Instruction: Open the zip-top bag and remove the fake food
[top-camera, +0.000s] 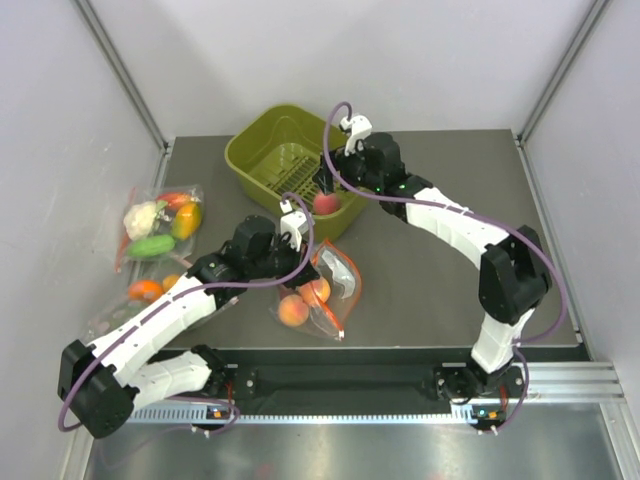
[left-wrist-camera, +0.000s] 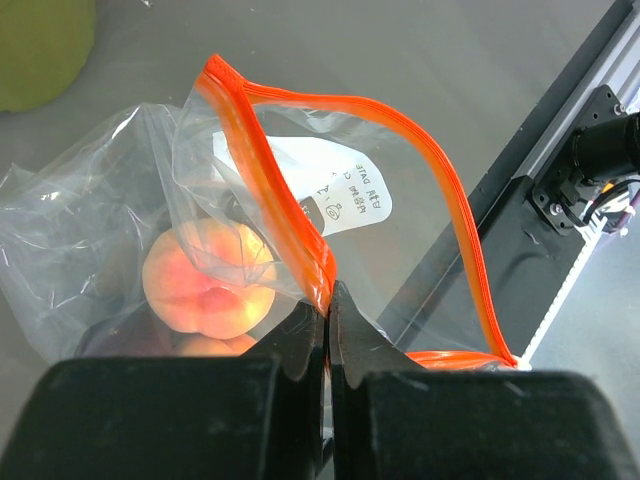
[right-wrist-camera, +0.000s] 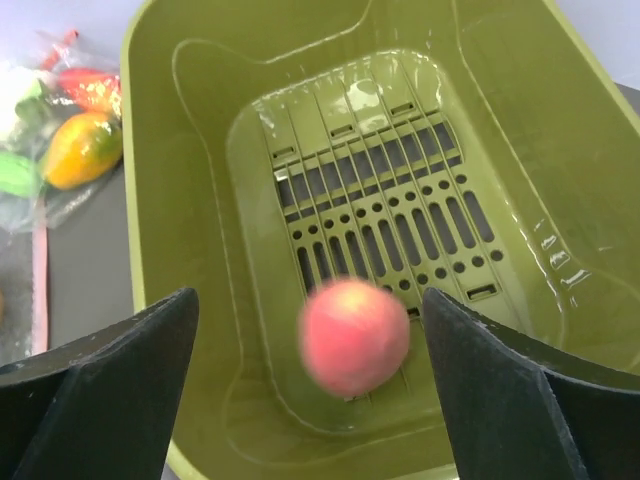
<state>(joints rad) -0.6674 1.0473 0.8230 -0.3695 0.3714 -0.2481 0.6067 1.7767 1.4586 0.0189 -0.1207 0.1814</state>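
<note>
Robotics lab cell, blank pale walls (top-camera: 300, 50), dark tabletop (top-camera: 430, 290), slotted aluminium mounting rail (top-camera: 570, 380)

Zip-top bag (left-wrist-camera: 90, 200) is crinkly, glossy clear plastic; fake food (left-wrist-camera: 205, 280) looks smooth, matt; basket (right-wrist-camera: 600, 200) is shiny green plastic; tabletop (top-camera: 420, 290) is matt grey.

- We see a dark grey counter (top-camera: 440, 250) between pale walls.
- At its far edge, left of the middle, stands an olive-green basket (top-camera: 250, 145).
- Near the front, around the middle, the zip-top bag (top-camera: 340, 285) rests on the counter, with two peach-like fruits (top-camera: 293, 311) showing inside it.
- On the left side lies a clear bag of vegetables (top-camera: 160, 225).
- Just in front of that one lies another clear bag with an orange piece (top-camera: 140, 292).
</note>
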